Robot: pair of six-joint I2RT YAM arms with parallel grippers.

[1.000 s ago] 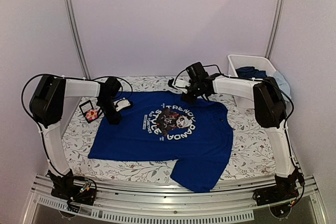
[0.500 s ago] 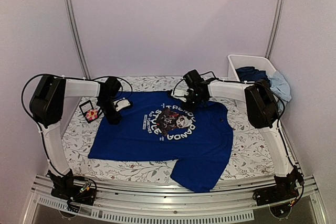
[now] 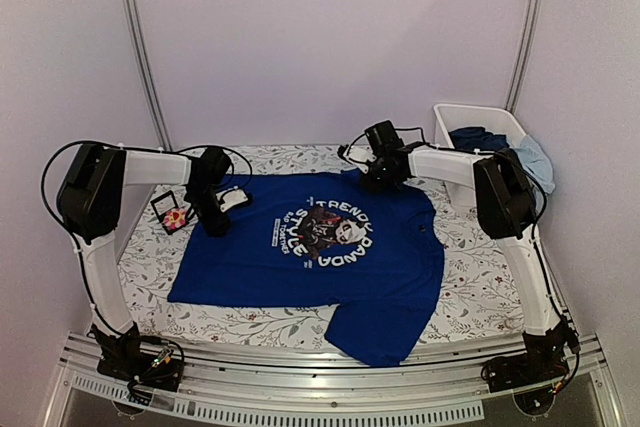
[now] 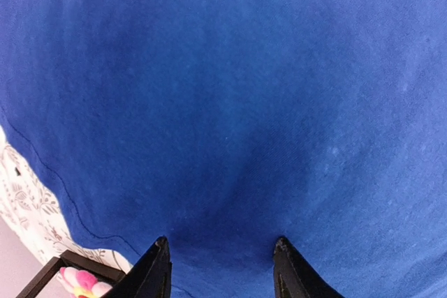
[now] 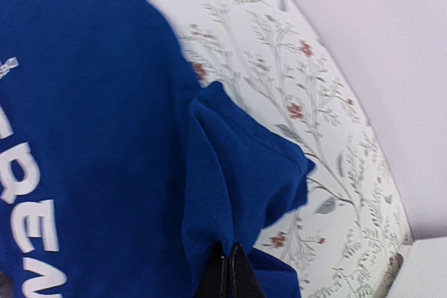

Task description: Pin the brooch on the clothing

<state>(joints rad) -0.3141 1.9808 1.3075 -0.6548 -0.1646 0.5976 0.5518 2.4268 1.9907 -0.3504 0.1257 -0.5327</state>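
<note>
The clothing (image 3: 300, 257), a royal-blue T-shirt with white lettering around a dark panda picture, lies spread on the flowered tablecloth. My right gripper (image 3: 380, 180) is at its far edge, and the right wrist view shows it (image 5: 228, 259) shut on a raised fold of the blue clothing (image 5: 105, 137). My left gripper (image 3: 217, 227) stands open over the shirt's hem end, its fingertips (image 4: 159, 249) down on the blue cloth (image 4: 223, 102). The pink brooch (image 3: 177, 217) lies in a small dark tray (image 3: 165, 205) left of the shirt. Brooch (image 4: 80, 282) and tray also show at the bottom left of the left wrist view.
A white bin (image 3: 470, 115) at the back right holds bunched dark-blue clothes (image 3: 478, 137), with light-blue cloth (image 3: 536, 162) hanging over its side. The flowered tablecloth (image 3: 480, 277) covers the table. Metal rails run along the near edge.
My right gripper has shut on the shirt's far edge and moved back and to the right, drawing the cloth with it. The left arm has not moved.
</note>
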